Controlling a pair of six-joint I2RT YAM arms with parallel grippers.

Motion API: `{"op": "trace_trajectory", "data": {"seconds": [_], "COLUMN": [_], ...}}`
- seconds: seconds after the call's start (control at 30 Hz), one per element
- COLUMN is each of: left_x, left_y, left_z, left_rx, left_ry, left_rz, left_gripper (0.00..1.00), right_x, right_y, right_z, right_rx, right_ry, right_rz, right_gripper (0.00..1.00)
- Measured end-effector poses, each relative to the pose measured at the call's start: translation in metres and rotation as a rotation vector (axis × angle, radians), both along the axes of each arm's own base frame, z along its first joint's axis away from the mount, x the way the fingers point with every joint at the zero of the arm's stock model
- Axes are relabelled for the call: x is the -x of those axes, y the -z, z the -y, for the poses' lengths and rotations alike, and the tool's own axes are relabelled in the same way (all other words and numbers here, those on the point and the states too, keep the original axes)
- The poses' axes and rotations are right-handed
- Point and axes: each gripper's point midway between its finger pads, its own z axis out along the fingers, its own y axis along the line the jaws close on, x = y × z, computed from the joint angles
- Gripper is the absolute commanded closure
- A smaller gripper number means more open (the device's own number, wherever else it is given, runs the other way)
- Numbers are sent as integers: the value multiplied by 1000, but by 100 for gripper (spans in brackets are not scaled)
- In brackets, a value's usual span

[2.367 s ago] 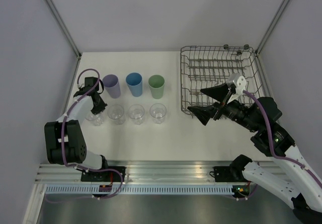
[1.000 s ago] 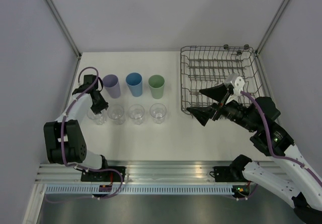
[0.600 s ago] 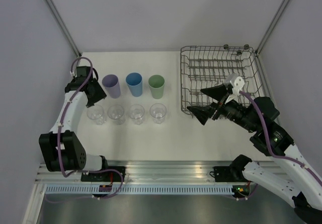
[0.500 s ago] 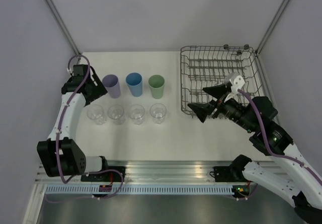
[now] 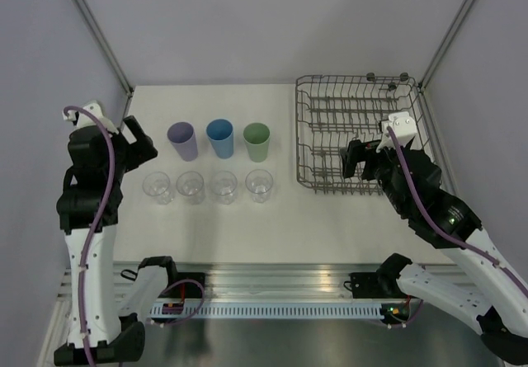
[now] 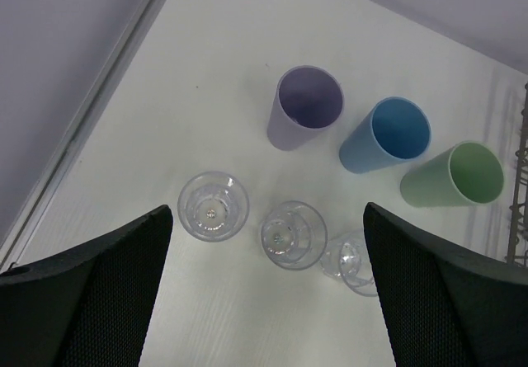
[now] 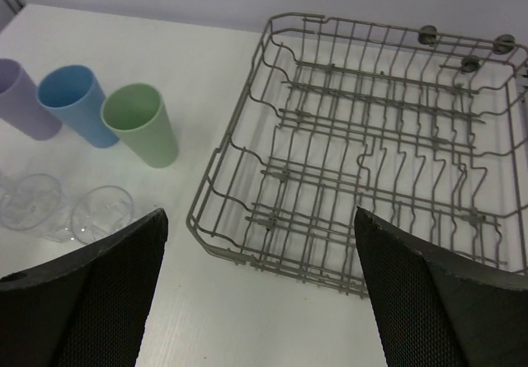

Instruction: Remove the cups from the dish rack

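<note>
Currently, all seven cups (image 5: 190,186) are seen standing on the white table (image 5: 247,227), to the left of the dish rack (image 5: 360,128) and apart from it. Each is set upright, its long axis vertical and its mouth pointing up. The far row is formed by the lavender tumbler (image 5: 182,141), the blue tumbler (image 5: 220,138) and the pale green tumbler (image 5: 256,141). The near row is made up of four clear glasses (image 5: 223,185), placed side by side. The left gripper (image 6: 266,212) is held released, jaws spread wide, raised by the left end of the rows. The right gripper (image 7: 260,215) is likewise released, held over the rack's near edge.
</note>
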Motion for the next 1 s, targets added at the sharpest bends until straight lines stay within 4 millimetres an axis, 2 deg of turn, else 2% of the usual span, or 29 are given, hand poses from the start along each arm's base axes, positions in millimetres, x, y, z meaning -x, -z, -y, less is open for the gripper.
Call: {"op": "trace_trajectory", "data": {"seconds": [0.13,0.33,0.53,0.7,0.87,1.0], "left_x": [29,79,122,147,158,161], "left_y": [-11,-23,-29,-19,-8,-7], "left_z": [7,26,21,15,15,16], "left_rx": [-41,-114,-164,-174,-170,-166], "left_ry": [45,171,216,231,249,258], "left_rz": [65,185,247,251,251,260], "left_gripper": [0,0,0,0,0,0], "right_x": [2,16,39,60,82,100], "right_y": [2,-16,-19,-20,-29,-34], "right_z": [21,52,89,114,133,149], "right_rx": [47,70,104,113,65,18], "right_ry": [88,180,263,298,300,302], "right_rz": [-24,-11,3,11,56,109], "right_gripper": [2,2,2,2,2,2]}}
